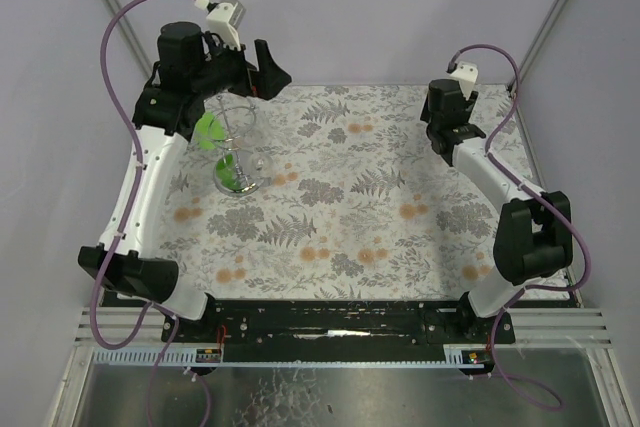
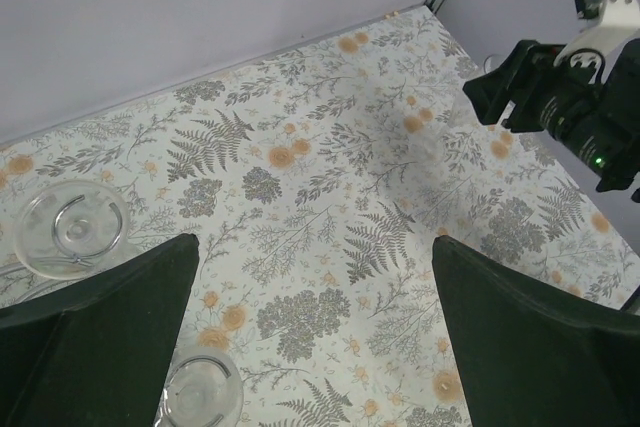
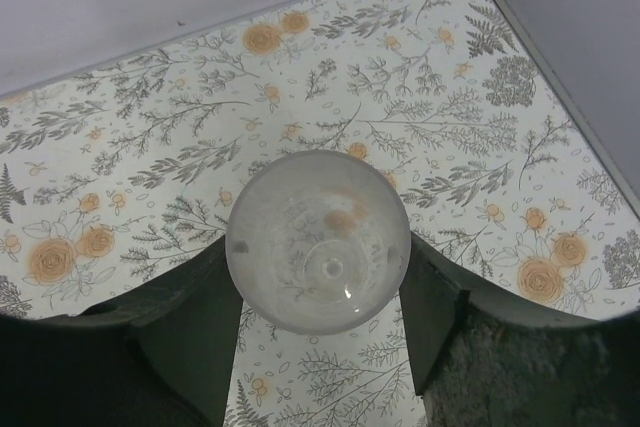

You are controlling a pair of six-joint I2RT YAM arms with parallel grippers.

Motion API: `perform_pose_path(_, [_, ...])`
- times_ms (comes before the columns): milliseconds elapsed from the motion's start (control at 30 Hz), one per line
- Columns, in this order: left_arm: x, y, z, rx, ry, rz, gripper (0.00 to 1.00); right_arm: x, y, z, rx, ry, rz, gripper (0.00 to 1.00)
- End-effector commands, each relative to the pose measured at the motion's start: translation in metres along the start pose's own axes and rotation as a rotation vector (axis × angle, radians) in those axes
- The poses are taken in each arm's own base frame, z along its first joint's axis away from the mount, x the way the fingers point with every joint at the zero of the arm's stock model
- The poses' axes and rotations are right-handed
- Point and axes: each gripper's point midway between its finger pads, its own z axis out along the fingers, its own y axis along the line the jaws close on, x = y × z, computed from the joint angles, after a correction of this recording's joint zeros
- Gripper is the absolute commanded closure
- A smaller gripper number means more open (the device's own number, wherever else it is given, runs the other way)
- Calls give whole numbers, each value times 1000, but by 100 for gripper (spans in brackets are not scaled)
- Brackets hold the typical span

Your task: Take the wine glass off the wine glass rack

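One wine glass (image 3: 318,242) sits between the right jaws. The right wrist view shows it end-on as a clear round disc with the stem's centre showing, and I cannot tell whether foot or bowl faces the camera. Dark fingers (image 3: 190,327) press against it from both sides, so these jaws are closed partway, gripping the glass. It is over the far right of the bench (image 1: 380,227), well apart from the wine glass rack (image 1: 236,152). From above, the glass is too clear to make out under the right arm (image 1: 500,177).

The rack stands at the far left, its wire loops and shiny round base partly hidden by the left arm (image 1: 150,177). Green shapes (image 1: 210,132) sit among the wires, but what they are is unclear. The left wrist view shows two clear glass discs. One (image 2: 72,227) has a wire curl across it, and the other (image 2: 200,392) is cut off by the bottom edge.

A cloth printed with grey ferns and orange flowers covers the bench. Plain pale walls (image 1: 380,7) close in the far side, with metal posts (image 1: 560,7) at the corners.

The left jaws are spread wide, holding and touching nothing, near the rack.
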Motion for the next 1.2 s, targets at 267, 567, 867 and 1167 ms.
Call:
perform_pose_path(267, [-7, 0, -23, 28, -17, -69, 1, -19, 8, 7, 19, -104, 140, 54])
perform_pose_path(567, [-5, 3, -26, 23, -17, -73, 1, -3, 12, 16, 28, -56, 124, 42])
perform_pose_path(867, [-3, 2, -28, 26, -15, -71, 1, -5, 8, 9, 26, -48, 127, 20])
perform_pose_path(1167, [-5, 2, -30, 25, -25, -73, 1, -55, 2, -12, 20, -139, 145, 1])
